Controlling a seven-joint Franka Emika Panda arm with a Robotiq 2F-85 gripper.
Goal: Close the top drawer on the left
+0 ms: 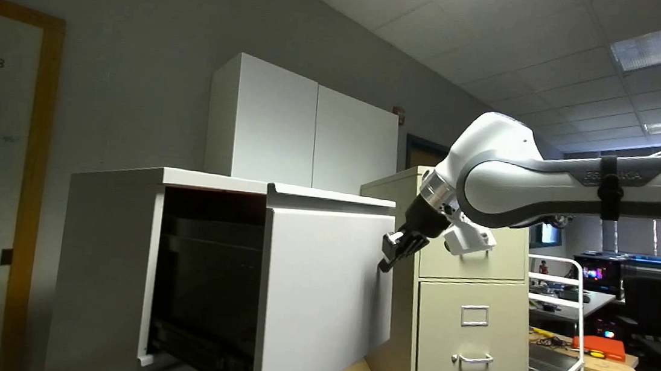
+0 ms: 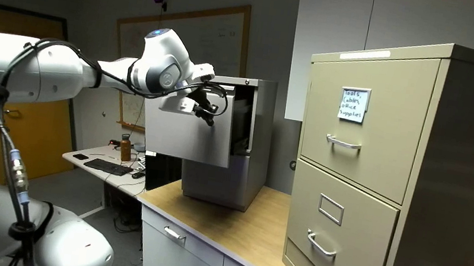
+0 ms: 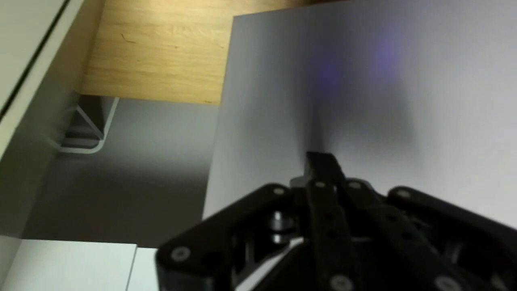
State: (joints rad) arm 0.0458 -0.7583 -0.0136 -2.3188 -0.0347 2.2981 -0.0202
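Tool with fingers pressed together and nothing between them, its tip at the panel of the top drawer (whether touching or just short cannot be settled). In both exterior views the drawer stands well out of the grey cabinet, to the left of the beige filing cabinet. The joined fingers presumably serve as a blunt pusher: no handle shows on the panel, and the task calls for pressure rather than grip. The tip lies right of the panel's centre in both exterior views, a placement that could send the drawer in askew; a straight, steady push seems required. In an exterior view where its dark side wall shows left of centre, the drawer points out toward the right of the frame; in an exterior view where the wooden table, which carries the grey cabinet, occupies the lower middle, it points left and toward the viewer. The panel's long axis appears to run level, across the line of travel, with its flat face toward the tool.
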